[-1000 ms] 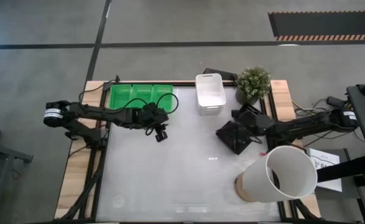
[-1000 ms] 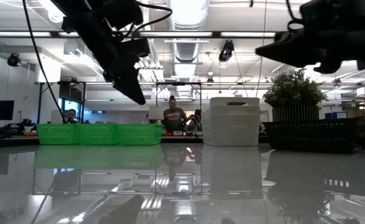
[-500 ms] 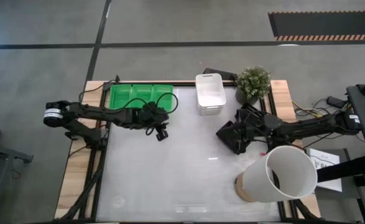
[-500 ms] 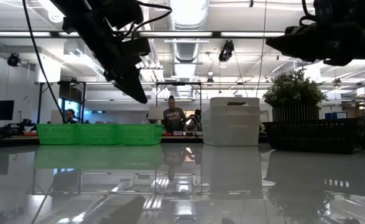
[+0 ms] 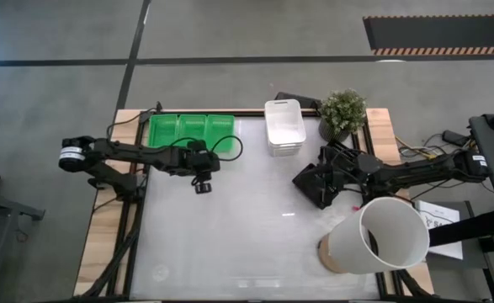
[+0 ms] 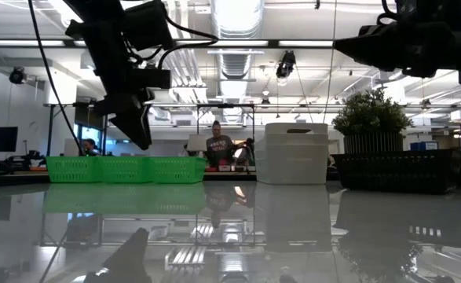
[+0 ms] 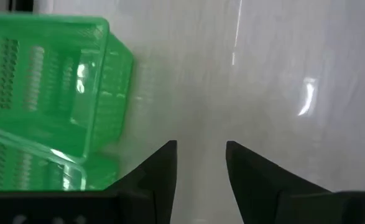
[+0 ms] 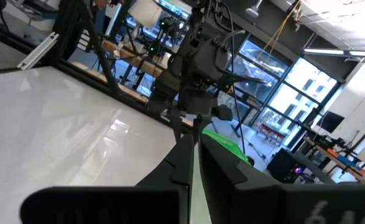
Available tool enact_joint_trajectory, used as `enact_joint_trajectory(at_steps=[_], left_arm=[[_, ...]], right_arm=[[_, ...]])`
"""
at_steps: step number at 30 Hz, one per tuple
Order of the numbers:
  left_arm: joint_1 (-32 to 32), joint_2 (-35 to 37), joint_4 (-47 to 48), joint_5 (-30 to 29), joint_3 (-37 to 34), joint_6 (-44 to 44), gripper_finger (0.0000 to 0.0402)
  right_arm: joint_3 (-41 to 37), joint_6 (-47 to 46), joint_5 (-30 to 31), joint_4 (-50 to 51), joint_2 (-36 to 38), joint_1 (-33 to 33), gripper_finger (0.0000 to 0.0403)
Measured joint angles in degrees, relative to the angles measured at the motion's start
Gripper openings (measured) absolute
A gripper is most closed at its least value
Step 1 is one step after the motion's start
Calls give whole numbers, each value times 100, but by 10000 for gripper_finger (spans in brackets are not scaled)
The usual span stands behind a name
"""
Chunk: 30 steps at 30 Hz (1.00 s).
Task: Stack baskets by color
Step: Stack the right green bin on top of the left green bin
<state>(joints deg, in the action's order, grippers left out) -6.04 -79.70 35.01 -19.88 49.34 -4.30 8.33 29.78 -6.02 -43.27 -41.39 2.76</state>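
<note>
Three green baskets [image 5: 189, 130] stand side by side at the table's far left; the left wrist view shows them as green baskets [image 7: 51, 81]. A stack of white baskets [image 5: 284, 126] stands at the far middle. Black baskets [image 5: 316, 183] sit on the table at the right, seen in the low view as black baskets [image 6: 395, 171]. My left gripper [image 5: 201, 187] hangs open above the bare table just near of the green baskets, pointing steeply down; its fingers [image 7: 201, 163] hold nothing. My right gripper [image 6: 344, 49] is shut and empty, raised above the black baskets and pointing toward the table's left.
A large white cylinder [image 5: 381, 240] lies at the near right. A potted plant [image 5: 343, 114] stands at the far right corner. The middle and near left of the table are bare. People [image 6: 218, 145] sit in the room beyond the far edge.
My left gripper has moved toward the table's left edge and slightly down. It has tipped to point more steeply down and has rolled about its own axis, staying open.
</note>
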Motion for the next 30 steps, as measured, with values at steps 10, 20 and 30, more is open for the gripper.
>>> enact_joint_trajectory(at_steps=[10,20,30], left_arm=[[-210,0,-546,-678,74,-1426,218],[-1324,-1,-1858,361,-22,-2344,221],[-1749,-989,-2432,1297,-24,-2653,196]], right_arm=[[220,248,11,273,0,0,17],[647,299,13,1037,-4,0,18],[815,97,9,1513,-4,0,18]])
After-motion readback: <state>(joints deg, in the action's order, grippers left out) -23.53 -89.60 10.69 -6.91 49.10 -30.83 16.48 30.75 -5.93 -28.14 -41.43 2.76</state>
